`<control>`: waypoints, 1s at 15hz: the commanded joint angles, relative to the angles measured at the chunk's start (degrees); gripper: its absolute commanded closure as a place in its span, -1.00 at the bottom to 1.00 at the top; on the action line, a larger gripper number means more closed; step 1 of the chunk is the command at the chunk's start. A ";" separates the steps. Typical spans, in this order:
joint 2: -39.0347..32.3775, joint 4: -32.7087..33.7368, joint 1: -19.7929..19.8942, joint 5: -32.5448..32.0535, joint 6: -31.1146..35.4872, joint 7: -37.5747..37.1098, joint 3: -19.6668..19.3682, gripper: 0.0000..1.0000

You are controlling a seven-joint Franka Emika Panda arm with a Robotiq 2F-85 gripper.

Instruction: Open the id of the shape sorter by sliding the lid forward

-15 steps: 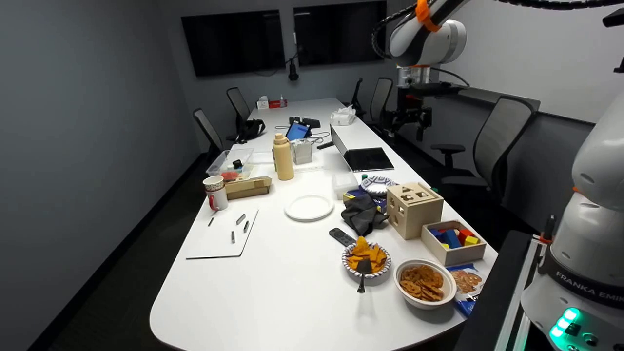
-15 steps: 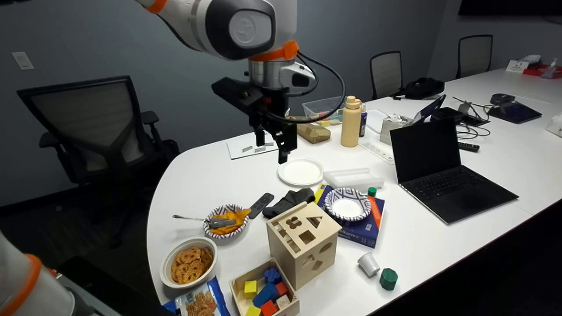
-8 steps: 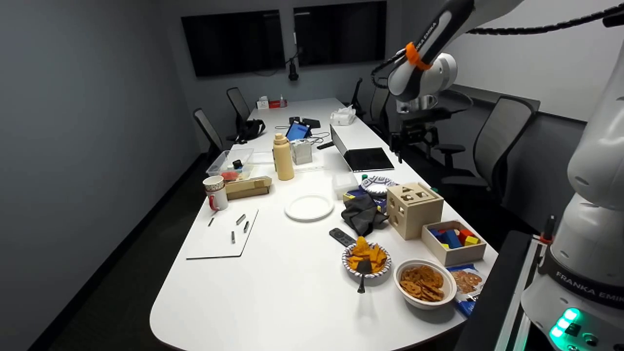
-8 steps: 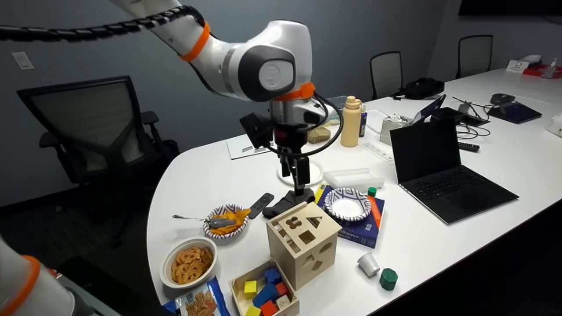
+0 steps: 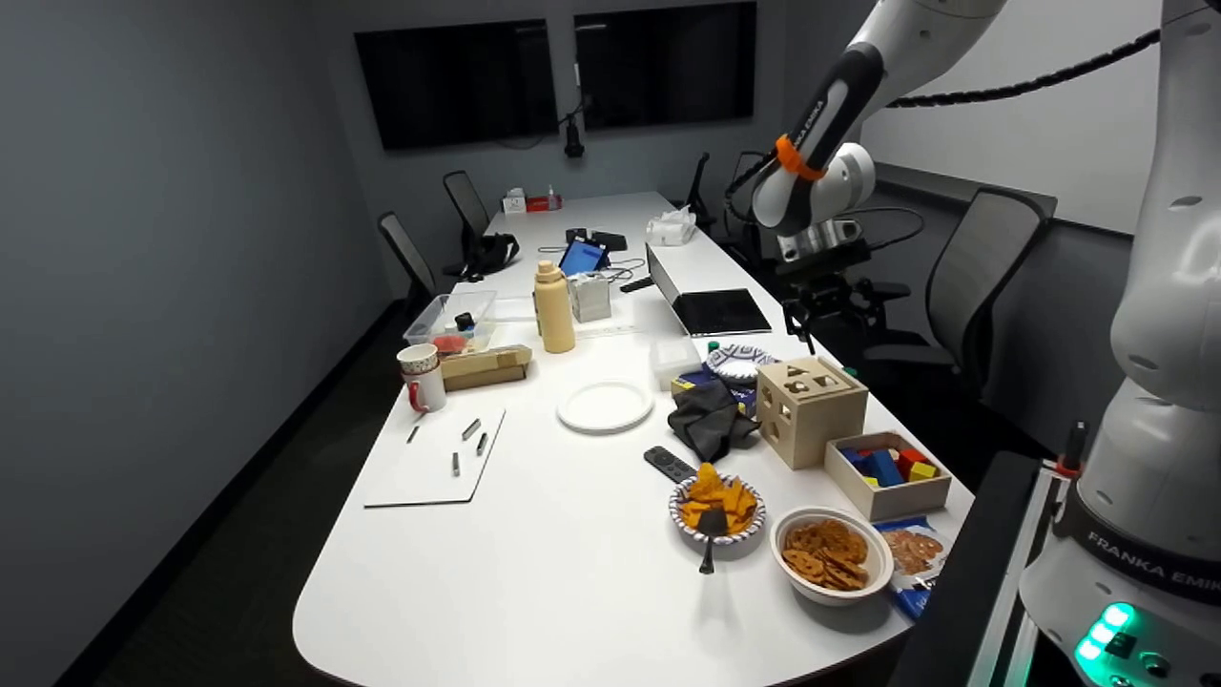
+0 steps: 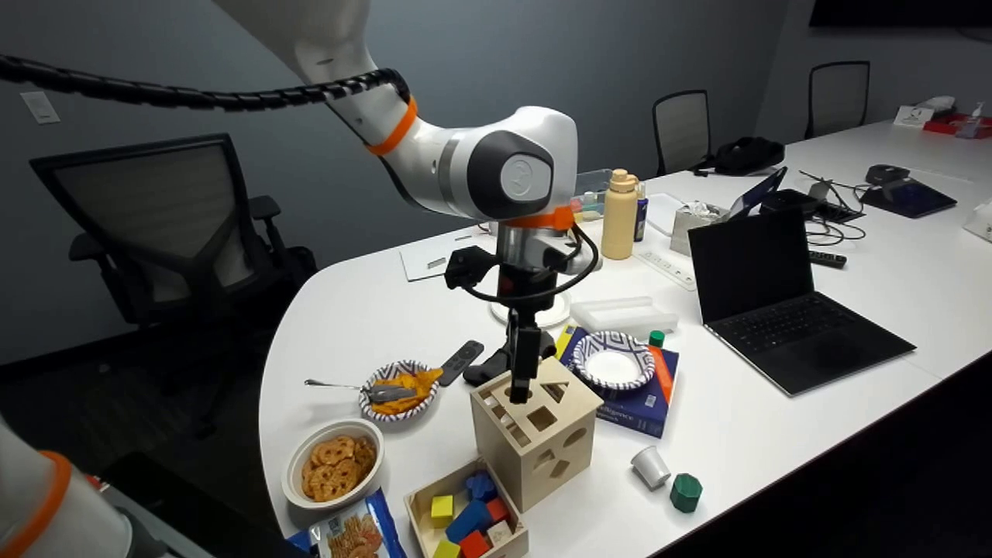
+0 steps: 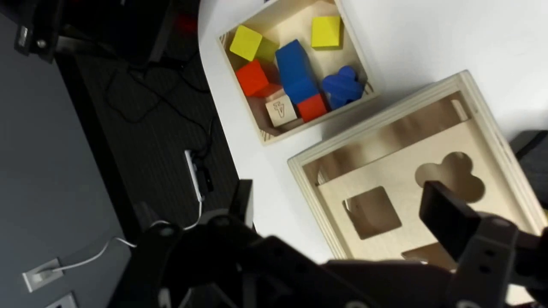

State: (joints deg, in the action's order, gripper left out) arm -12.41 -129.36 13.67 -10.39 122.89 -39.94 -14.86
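1. We find the shape sorter [image 6: 504, 449] on the counter [image 6: 728, 418], lid [image 7: 402, 188] in its top.
2. Our tool [image 7: 341, 200] is above, jaws apart, empty.
3. We judge the lid light, stiff, best hooked at its square hole [image 7: 371, 213].

Chips [image 6: 424, 380]: in a patterned bowl [image 6: 397, 416], utensil [image 6: 384, 393] lying over them
Pretzels [image 5: 825, 553]: in a white bowl [image 5: 832, 597] beside a blue bag [image 5: 914, 553]
Blocks [image 7: 296, 70]: red, blue, yellow and plain, in an open tray [image 5: 906, 499]
Book [image 6: 639, 418]: flat on the bench [image 6: 341, 325], a second patterned bowl [image 6: 612, 368] on top
Cup [image 6: 651, 467]: tipped over, near a green block [image 6: 686, 494]
Cloth [image 5: 708, 420]: dark, crumpled, near the remote [image 5: 670, 463]
Laptop [image 6: 783, 325]: open
Bottle [image 5: 555, 310]: upright, tan
Screens [image 5: 458, 86]: two, dark, on the wall [image 5: 658, 157]
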 commanded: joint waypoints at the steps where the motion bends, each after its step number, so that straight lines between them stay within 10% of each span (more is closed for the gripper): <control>1: -4.06 3.60 -0.70 3.12 -4.76 -0.65 -0.69 -1.00; 15: -11.48 6.73 -1.16 9.98 -3.93 1.41 -0.61 -1.00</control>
State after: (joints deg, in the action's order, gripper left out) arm -22.32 -124.42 12.93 -2.12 119.75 -39.84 -14.87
